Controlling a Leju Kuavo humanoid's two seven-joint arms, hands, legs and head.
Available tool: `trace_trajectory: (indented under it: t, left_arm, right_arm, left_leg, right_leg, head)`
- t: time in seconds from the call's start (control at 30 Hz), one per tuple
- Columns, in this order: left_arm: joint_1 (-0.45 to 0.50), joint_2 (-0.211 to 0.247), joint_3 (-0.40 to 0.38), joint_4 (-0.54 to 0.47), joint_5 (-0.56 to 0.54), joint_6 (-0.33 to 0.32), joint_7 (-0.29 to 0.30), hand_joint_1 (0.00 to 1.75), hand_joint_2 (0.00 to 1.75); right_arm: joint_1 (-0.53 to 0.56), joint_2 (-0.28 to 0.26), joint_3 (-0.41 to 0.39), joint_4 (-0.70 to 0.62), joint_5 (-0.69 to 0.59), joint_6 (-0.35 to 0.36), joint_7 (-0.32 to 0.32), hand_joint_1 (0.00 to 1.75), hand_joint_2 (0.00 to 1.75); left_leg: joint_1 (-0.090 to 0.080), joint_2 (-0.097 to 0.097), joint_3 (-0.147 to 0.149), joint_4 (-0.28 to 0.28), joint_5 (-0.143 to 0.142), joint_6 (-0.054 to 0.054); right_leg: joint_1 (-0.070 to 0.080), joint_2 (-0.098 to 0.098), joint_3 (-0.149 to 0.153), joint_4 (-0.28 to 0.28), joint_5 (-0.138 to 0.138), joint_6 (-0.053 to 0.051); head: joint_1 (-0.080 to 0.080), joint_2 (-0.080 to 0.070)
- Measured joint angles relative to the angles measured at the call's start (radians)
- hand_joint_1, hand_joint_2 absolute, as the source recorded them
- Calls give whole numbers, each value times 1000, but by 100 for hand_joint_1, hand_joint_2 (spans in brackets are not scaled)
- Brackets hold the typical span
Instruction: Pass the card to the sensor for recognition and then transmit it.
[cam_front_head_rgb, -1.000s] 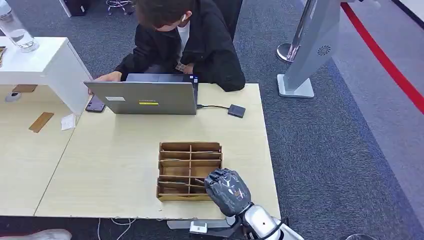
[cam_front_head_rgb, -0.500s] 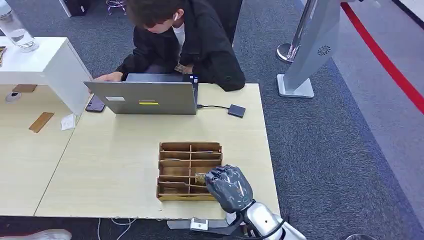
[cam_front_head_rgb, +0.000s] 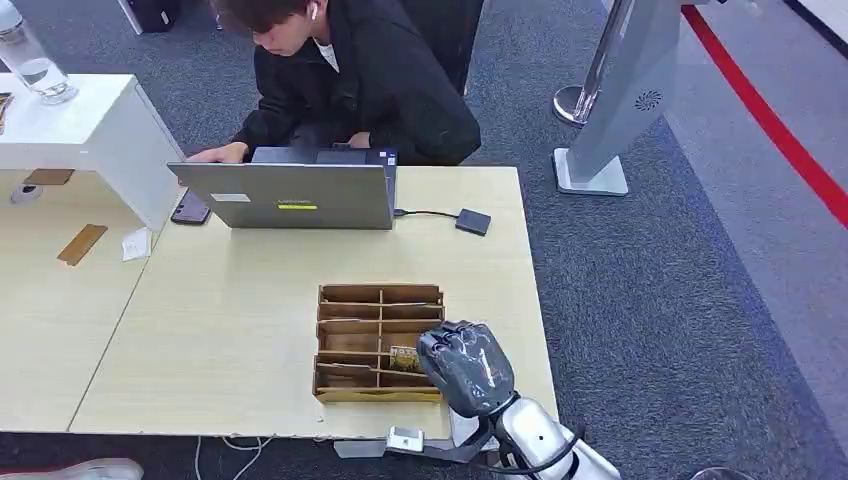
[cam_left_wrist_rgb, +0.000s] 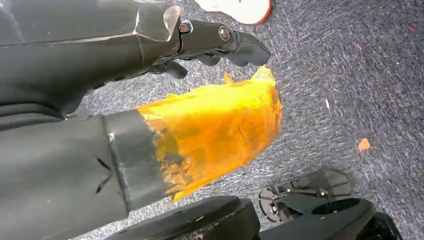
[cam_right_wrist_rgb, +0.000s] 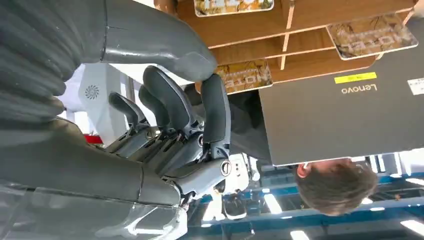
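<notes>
A wooden divided card box (cam_front_head_rgb: 380, 300) stands on the light table near its front edge. My right hand (cam_front_head_rgb: 465, 368) is at the box's front right corner. In the right wrist view its thumb and a dark finger (cam_right_wrist_rgb: 216, 102) meet, holding nothing. A patterned card (cam_front_head_rgb: 405, 357) shows just left of the hand, in a right-hand compartment. More cards (cam_right_wrist_rgb: 372, 35) lie in other slots. A small black sensor (cam_front_head_rgb: 473, 221) sits at the table's far right, wired to a grey laptop (cam_front_head_rgb: 290, 195). My left hand (cam_left_wrist_rgb: 215, 125), thumb wrapped in orange, hangs over carpet holding nothing.
A person (cam_front_head_rgb: 370, 80) in black sits behind the laptop, one hand beside it. A dark phone (cam_front_head_rgb: 190, 210), a white raised shelf (cam_front_head_rgb: 90, 120) and a bottle (cam_front_head_rgb: 30, 60) are at the left. A grey stand (cam_front_head_rgb: 615, 110) rises beyond the table's right edge.
My right hand has shifted slightly right and away from the box's front, and the patterned card has come into sight beside its fingers. The person has leaned left.
</notes>
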Motion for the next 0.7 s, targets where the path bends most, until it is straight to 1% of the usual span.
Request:
trace_trajectory:
  t: [0.03, 0.07, 0.1, 0.27, 0.43, 0.7]
  left_arm:
    - [0, 0, 0, 0, 0, 0, 0, 0, 0]
    - [0, 0, 0, 0, 0, 0, 0, 0, 0]
    - [0, 0, 0, 0, 0, 0, 0, 0, 0]
    - [0, 0, 0, 0, -6, -1, 0, 0, 0]
    - [0, 0, -8, 0, -15, -4, 0, 0, 0]
    - [0, 0, -16, 0, -17, -7, 0, 0, 0]
  right_arm:
    - [0, 0, -1, 0, 0, -1, 0, 108, 175]
    - [0, -1, -2, 0, 0, -1, 0, 31, 175]
    - [0, -1, -2, -1, 0, -1, 0, 2, 175]
    - [-5, -1, -3, 2, -7, 1, -7, 0, 175]
    - [-40, 2, -3, 17, -10, 5, -12, 0, 175]
    - [-64, 9, -2, 36, -11, 11, -14, 0, 175]
  left_leg:
    - [0, 0, 0, 0, 0, 0]
    - [0, 0, 0, 0, 0, 0]
    - [0, 0, 0, 0, 0, 0]
    - [0, 0, 0, 0, 0, 0]
    - [0, 0, 0, 0, 0, 0]
    - [0, 0, 0, 0, 0, 0]
  right_leg:
    - [0, 0, 0, 0, 0, 0]
    - [0, 0, 0, 0, 0, 0]
    - [0, 0, 0, 0, 0, 0]
    - [0, 0, 0, 0, 0, 0]
    - [0, 0, 0, 0, 0, 0]
    - [0, 0, 0, 0, 0, 0]
  head:
    - [0, 0]
    - [0, 0]
    - [0, 0]
    - [0, 0]
    - [0, 0]
    - [0, 0]
